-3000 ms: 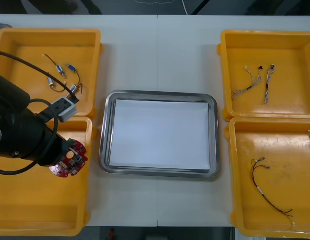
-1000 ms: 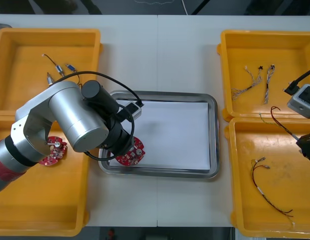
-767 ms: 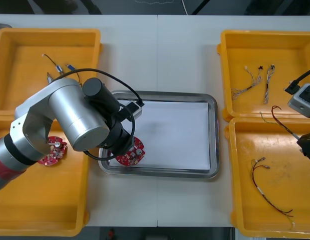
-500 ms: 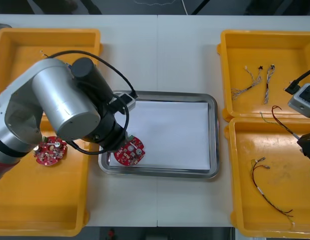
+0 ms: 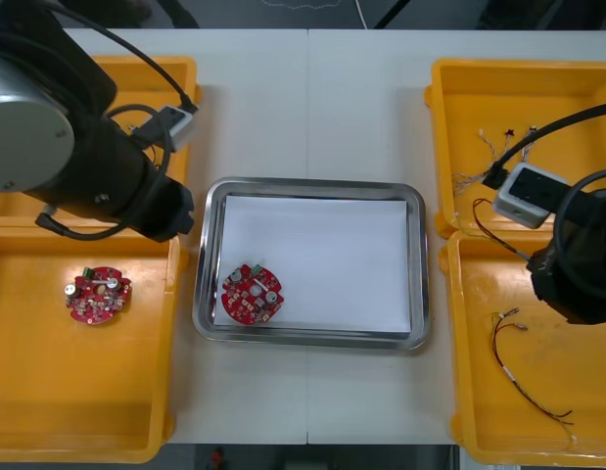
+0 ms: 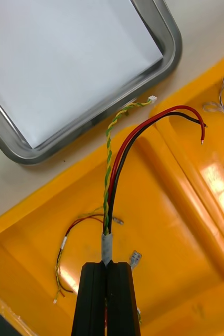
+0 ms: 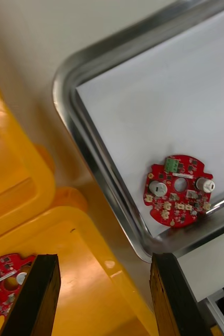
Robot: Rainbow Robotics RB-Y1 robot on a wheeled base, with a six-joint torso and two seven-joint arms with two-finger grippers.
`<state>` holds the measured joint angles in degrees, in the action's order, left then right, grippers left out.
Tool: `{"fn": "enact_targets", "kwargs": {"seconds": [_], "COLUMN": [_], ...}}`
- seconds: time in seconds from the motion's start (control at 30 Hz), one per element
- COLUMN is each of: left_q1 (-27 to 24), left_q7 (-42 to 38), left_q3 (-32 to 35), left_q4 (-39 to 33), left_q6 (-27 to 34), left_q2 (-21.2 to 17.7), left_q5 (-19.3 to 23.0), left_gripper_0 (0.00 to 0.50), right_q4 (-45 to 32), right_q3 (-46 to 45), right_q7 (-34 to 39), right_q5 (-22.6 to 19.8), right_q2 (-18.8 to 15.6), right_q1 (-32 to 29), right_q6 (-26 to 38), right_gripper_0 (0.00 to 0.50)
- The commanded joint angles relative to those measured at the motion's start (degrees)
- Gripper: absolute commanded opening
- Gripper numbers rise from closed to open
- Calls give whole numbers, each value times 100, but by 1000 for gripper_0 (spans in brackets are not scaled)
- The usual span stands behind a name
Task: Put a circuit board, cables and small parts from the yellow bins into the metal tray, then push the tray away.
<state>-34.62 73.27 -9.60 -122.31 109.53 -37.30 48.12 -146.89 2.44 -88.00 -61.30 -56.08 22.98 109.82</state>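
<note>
- In the front view, a second circuit board [image 5: 97,294] lies in the near-left yellow bin [image 5: 77,411].
- The left wrist view shows the left gripper [image 7: 106,294] with its fingers wide apart and empty, above that bin's corner beside the metal tray [image 7: 70,105].
- The circuit board [image 5: 252,293] lies flat on the white inside, in the tray's near-left corner.
- The right wrist view shows the right gripper [image 6: 106,294] clamped on a red and yellow cable [image 6: 114,173] over the near-right yellow bin [image 6: 159,220].
- The light table [image 5: 307,98] ends at a dark floor [image 5: 234,12].

Black-and-silver arms [image 5: 33,127] carry grey wrist boxes [image 5: 526,193] and flat black fingers [image 7: 38,299].
</note>
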Motion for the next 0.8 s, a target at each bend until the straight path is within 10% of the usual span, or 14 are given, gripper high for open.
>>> {"fn": "enact_targets", "kwargs": {"seconds": [0.03,0.5,0.8], "left_q1": [-247,-687,-1205], "left_q7": [-542,-604,-806], "left_q3": [547,995,1048], "left_q4": [-92,1605,2818], "left_q6": [47,47,-99], "left_q2": [-392,-699,-691], "left_q5": [66,-716,-1015], "left_gripper_0": [500,500,500], "right_q4": [-15,987,1321], "right_q3": [873,3043,4045], "right_q7": [-130,-314,-578], "right_q5": [241,1138,1858], "right_q2": [80,1407,1627], "right_q1": [831,2405,2607], "right_q6": [18,18,-110], "right_gripper_0": [0,0,0]}}
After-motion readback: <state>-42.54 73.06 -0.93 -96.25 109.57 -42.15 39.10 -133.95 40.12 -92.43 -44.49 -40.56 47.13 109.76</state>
